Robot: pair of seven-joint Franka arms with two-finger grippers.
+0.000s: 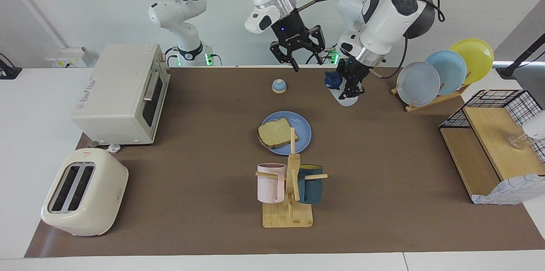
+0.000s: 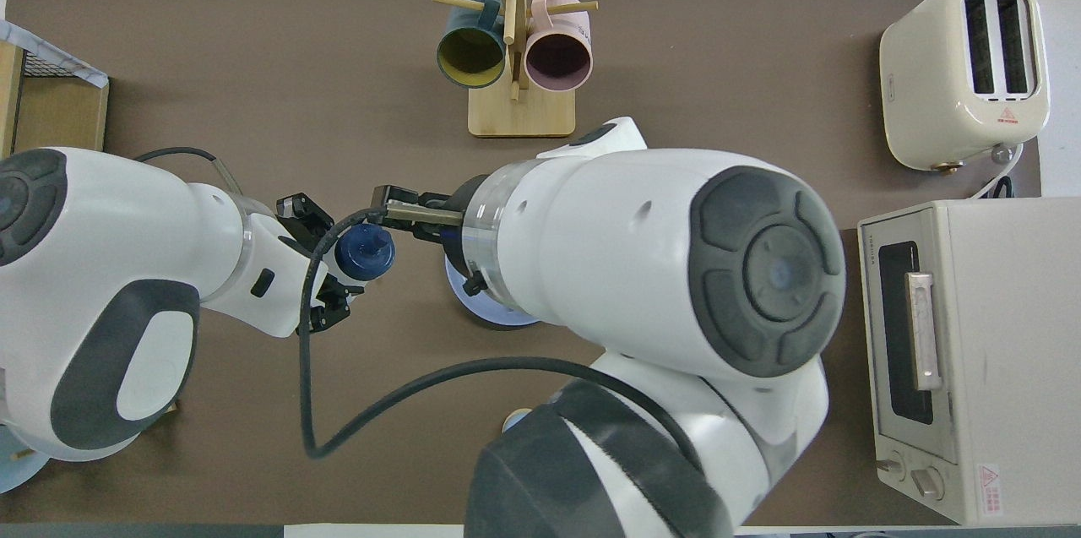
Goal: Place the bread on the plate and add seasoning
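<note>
The seasoning bottle (image 1: 342, 89) hangs in the upper middle of the facing view, clamped in the left gripper (image 1: 350, 86). It is tilted: its long axis slants, dark blue cap (image 1: 332, 80) up and toward the centre of the frame, pale whitish base down and toward the plate rack (image 1: 430, 100). In the overhead view the cap (image 2: 365, 251) faces the camera at left centre, the left gripper (image 2: 325, 272) around the body below it.

The bread (image 1: 276, 134), a square tan slice with a darker crust, lies flat on the blue plate (image 1: 303, 130) at frame centre, toward the toaster oven's (image 1: 121, 92) side of the plate, one edge reaching past the rim.

The right gripper (image 1: 298, 52) is raised at the upper centre over the middle of the table; its fingers stand apart around nothing.

Bare brown mat lies between bottle and plate. The mug stand (image 1: 288, 194) sits close to the plate's lower edge in the facing view.
</note>
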